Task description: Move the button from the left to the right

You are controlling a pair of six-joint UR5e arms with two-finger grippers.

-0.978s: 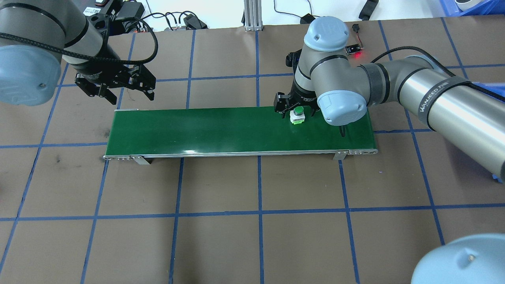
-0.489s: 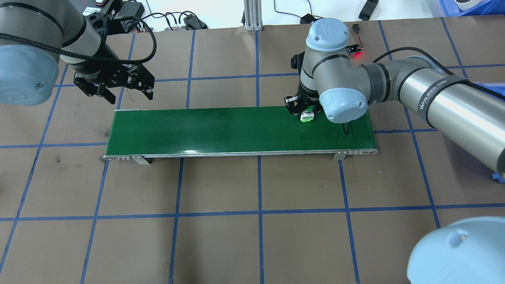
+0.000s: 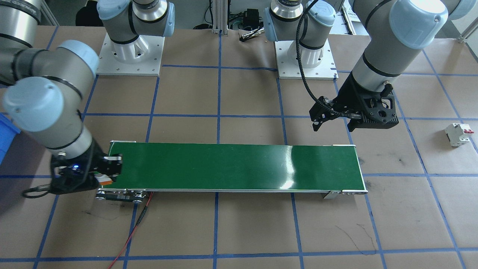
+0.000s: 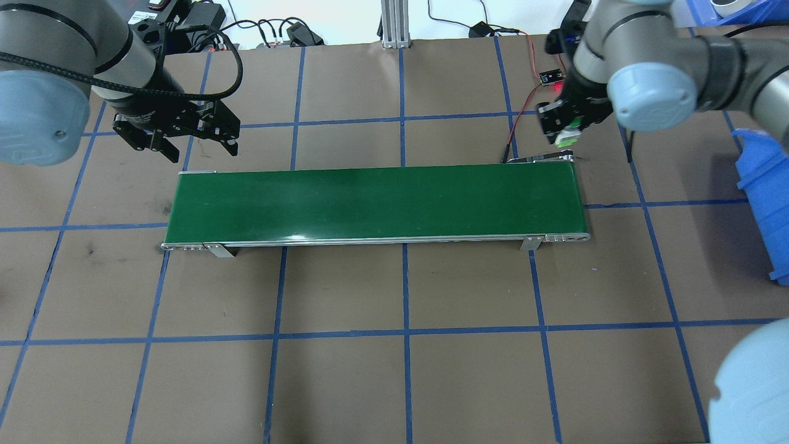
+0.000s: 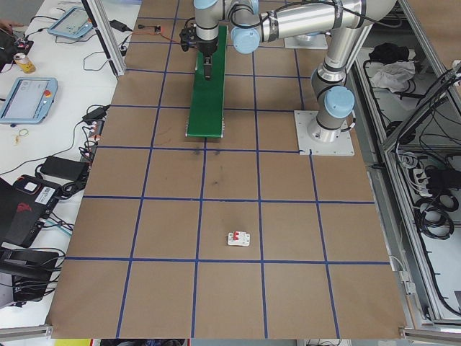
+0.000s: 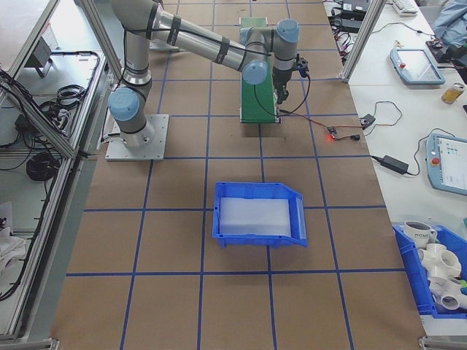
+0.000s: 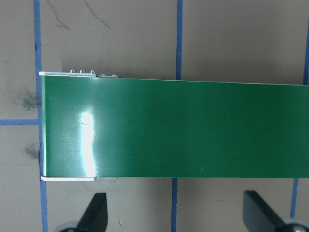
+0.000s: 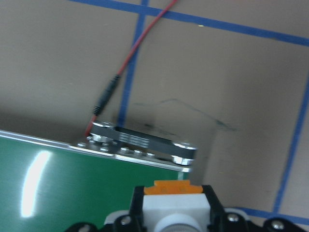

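We see the right gripper (image 4: 562, 126) closed on the button (image 4: 567, 132), holding it in the air just past the right end of the belt (image 4: 370, 200), over the far corner by the belt's metal end bracket (image 8: 145, 142). In the front view the same gripper (image 3: 101, 175) hangs at the belt's end with the button's orange base (image 3: 105, 180) showing between its black fingers (image 3: 114, 164). The right wrist view looks down past the button's white body and orange base (image 8: 171, 187) at the belt's corner, the brown table (image 8: 231, 72) and a red wire (image 8: 140, 38) that runs to a black plug beside the bracket.

The left gripper (image 4: 179, 139) hovers above the table just beyond the far left corner of the belt, its jaws spread wide and holding nothing. In the left wrist view its two fingertips (image 7: 96, 212) stand well apart at the bottom edge, with the belt's left end above them.

The belt's surface is bare green with a glare patch near each end. A small board with a red light (image 4: 553, 77) lies on the table near the right gripper. A white breaker (image 3: 458, 134) with a red lever lies on the table well apart from the belt, on the left arm's side. A blue bin (image 6: 259, 215) sits on the table on the right arm's side.
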